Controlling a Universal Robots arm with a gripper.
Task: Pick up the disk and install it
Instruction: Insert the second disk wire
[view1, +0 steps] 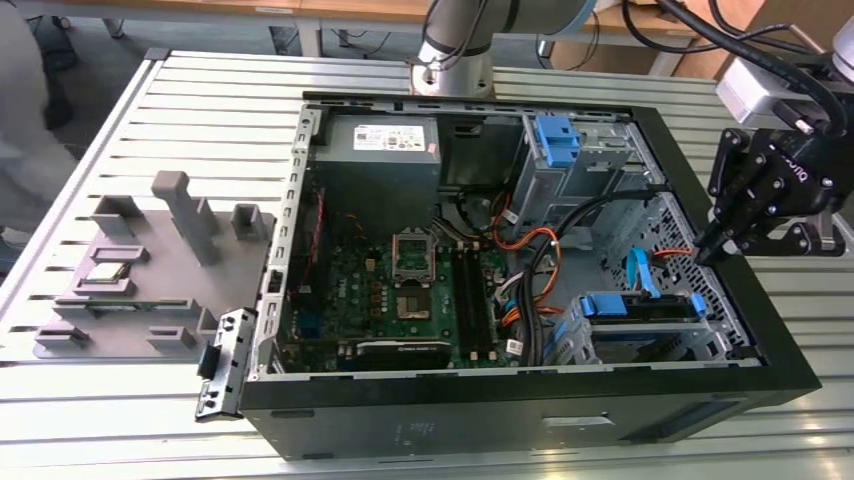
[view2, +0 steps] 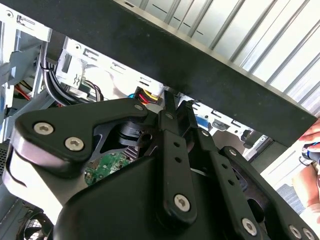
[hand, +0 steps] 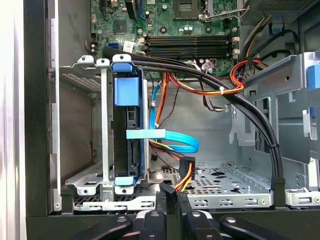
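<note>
The tool (view1: 703, 252), fingers partly open and empty, hangs above black cables (hand: 250, 107) beside the caged disk (hand: 127, 135).

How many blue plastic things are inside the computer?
More than 2 that I can see. One blue caddy sits in the upper bay of the computer case, the other blue caddy in the lower cage near the gripper. Cables may hide more.

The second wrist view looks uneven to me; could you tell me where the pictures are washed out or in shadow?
In the second wrist view the slatted table glares pale while the gripper is dark in front. In the first wrist view one edge beside the computer case is blown out white, yet the disk in its cage reads clearly. In the exterior view light is even.
</note>
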